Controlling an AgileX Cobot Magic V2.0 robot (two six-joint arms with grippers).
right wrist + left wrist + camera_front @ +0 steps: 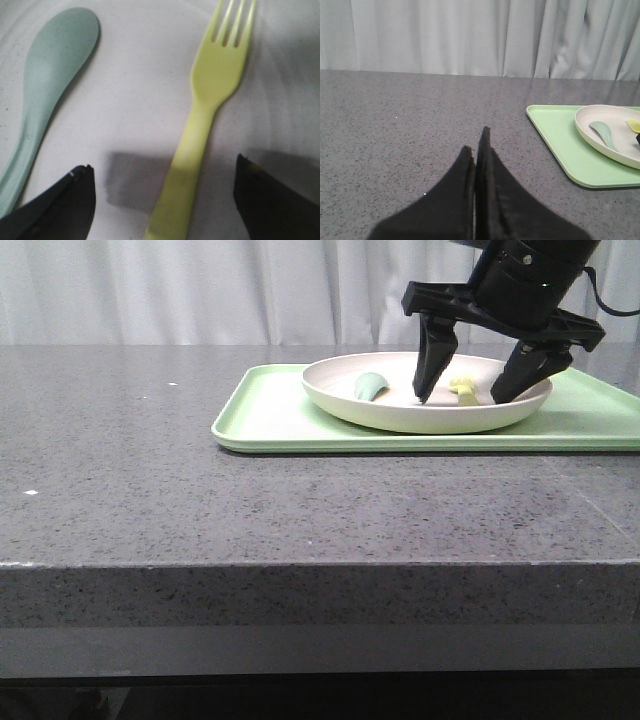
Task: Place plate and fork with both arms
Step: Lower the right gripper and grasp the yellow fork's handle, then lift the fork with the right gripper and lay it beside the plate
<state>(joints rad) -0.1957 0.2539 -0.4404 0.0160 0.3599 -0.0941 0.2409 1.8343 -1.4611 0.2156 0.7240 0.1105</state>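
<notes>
The cream plate (400, 410) rests on the light green tray (270, 415) at the right back of the table. In it lie the pale yellow fork (464, 390) and a muted green spoon (368, 386). My right gripper (468, 395) is open and reaches down into the plate, its fingers on either side of the fork's handle (187, 170) without touching it. The spoon (47, 85) lies beside it. My left gripper (476, 150) is shut and empty, well above the bare table, left of the tray (560, 145); it does not show in the front view. The plate (607, 140) shows there too.
The grey speckled tabletop (150, 460) stretches left of the tray to its front edge. A white curtain (200, 290) hangs behind the table.
</notes>
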